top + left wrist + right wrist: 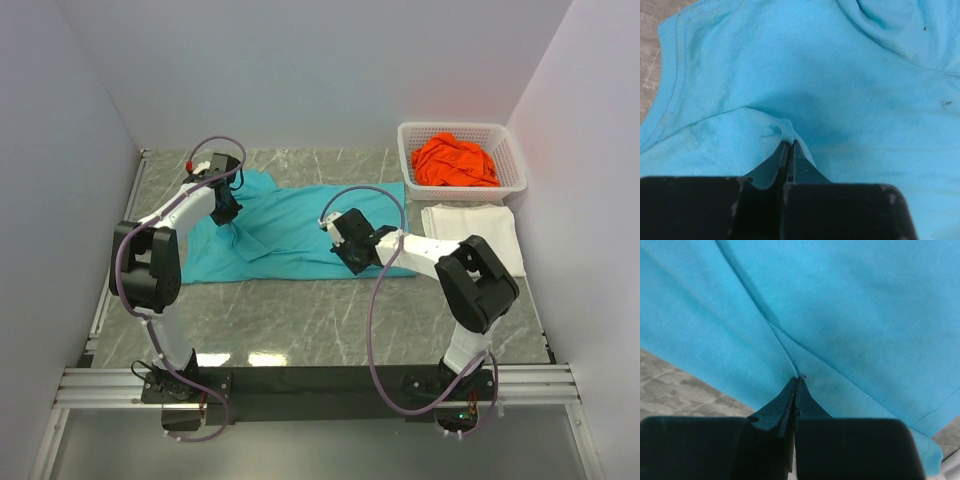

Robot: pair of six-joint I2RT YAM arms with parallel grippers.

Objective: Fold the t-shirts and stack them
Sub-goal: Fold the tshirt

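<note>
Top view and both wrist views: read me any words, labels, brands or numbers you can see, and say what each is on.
None: no text can be read in any view.
The teal shirt, white shirt, orange shirt and basket show no print or label.

Material and finish findings: cloth, plastic, stone-look worktop.
The teal t-shirt (300, 235) is soft matt knit cloth with stitched hems and a few dark specks. The white t-shirt (480, 225) and the orange t-shirt (455, 162) are also matt cloth. The basket (510, 150) is white plastic lattice. The worktop (300, 320) is smooth, grey and marble-patterned, glossy enough to mirror light near its front. The left tool (789, 147) and right tool (796, 385) look like matt black plastic with pale-flecked edges. The front rail (100, 385) is bare grooved metal.
</note>
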